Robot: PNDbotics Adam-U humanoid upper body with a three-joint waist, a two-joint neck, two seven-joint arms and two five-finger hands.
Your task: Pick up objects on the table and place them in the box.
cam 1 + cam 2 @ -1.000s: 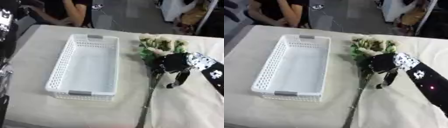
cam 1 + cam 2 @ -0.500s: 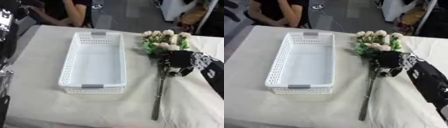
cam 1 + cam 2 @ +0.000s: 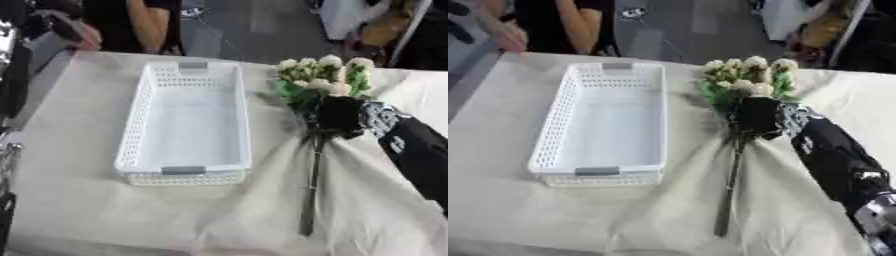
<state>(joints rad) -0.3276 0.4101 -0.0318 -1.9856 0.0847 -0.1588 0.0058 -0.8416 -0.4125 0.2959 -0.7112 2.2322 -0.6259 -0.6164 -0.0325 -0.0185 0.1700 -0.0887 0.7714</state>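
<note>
Bunch of flowers [image 3: 744, 82], cream-white blooms with green leaves, lies on the worktop [image 3: 500, 165] just right of the box, heads toward the far edge, long dark stems [image 3: 730, 190] running back toward the near edge. Right hand [image 3: 758, 116] is down over the bunch where leaves meet stems, fingers curled round it; black forearm comes in from the lower right. Stems below the hand look to rest on the cloth; cannot tell if the heads are lifted.

Box [image 3: 140, 122] is a white perforated plastic basket with grey handle tabs at both short ends, long axis running near-to-far, nothing inside. It sits left of the flowers, close but apart.

Worktop is covered in a pale beige cloth, wrinkled and bunched below the flower stems.

Left hand is raised high above the worktop, partly seen along the left edge of the left eye view.
</note>
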